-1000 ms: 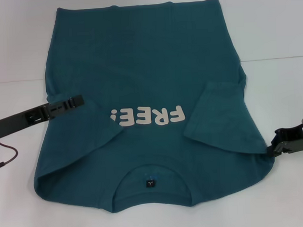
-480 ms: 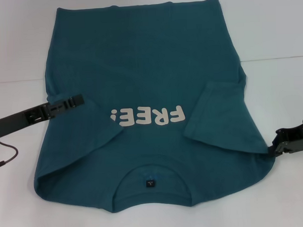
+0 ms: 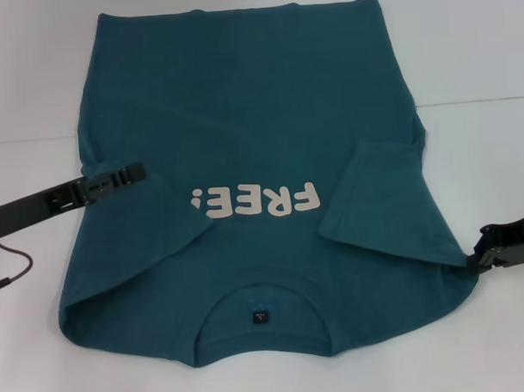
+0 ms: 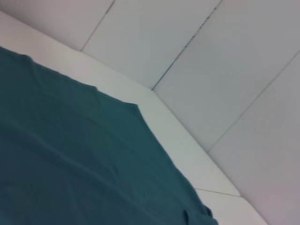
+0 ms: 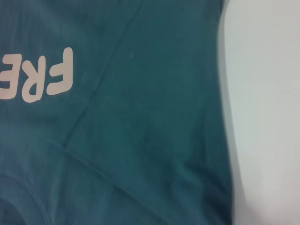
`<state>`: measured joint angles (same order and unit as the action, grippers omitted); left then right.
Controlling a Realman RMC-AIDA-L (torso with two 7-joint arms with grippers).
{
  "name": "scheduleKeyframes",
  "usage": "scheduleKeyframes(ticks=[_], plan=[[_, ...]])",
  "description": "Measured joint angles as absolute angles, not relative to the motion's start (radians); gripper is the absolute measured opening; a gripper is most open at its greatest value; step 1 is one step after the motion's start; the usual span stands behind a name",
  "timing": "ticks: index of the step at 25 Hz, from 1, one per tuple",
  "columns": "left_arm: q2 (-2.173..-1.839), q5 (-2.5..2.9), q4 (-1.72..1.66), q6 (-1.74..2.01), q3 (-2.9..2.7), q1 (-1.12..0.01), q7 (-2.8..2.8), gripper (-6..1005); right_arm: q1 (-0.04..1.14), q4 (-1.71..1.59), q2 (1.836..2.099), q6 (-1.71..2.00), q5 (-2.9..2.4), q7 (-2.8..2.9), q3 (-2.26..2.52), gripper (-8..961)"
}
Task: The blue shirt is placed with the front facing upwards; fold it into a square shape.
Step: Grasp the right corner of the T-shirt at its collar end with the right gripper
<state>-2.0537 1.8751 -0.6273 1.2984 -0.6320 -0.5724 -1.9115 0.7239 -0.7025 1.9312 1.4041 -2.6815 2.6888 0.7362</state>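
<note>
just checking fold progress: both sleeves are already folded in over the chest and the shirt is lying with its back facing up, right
Not quite. The blue shirt lies front up: the head view shows the "FREE!" print and the neck label inside the collar. Both sleeves are indeed folded in over the chest.

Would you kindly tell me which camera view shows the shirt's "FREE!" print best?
The head view: the "FREE!" print shows complete on the blue shirt. The right wrist view catches only some letters; the left wrist view shows none.
</note>
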Motion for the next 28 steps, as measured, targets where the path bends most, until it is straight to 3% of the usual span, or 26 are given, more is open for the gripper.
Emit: scheduleKeyframes(ticks=[7, 19, 28], plan=[[-2.026, 1.886, -0.627, 1.290, -0.636, -0.549, -1.962, 873, 0.724, -0.703, 1.930, 1.405, -2.681, 2.679, 0.736, 114], [-2.031, 1.885, -0.629, 1.294, -0.634, -0.542, -1.956, 876, 0.721, -0.710, 1.925, 1.420, -2.683, 2.699, 0.735, 153], [-2.031, 1.884, -0.629, 1.292, -0.639, -0.545, -1.956, 877, 0.703, -0.832, 1.933, 1.465, -2.682, 2.696, 0.736, 344]])
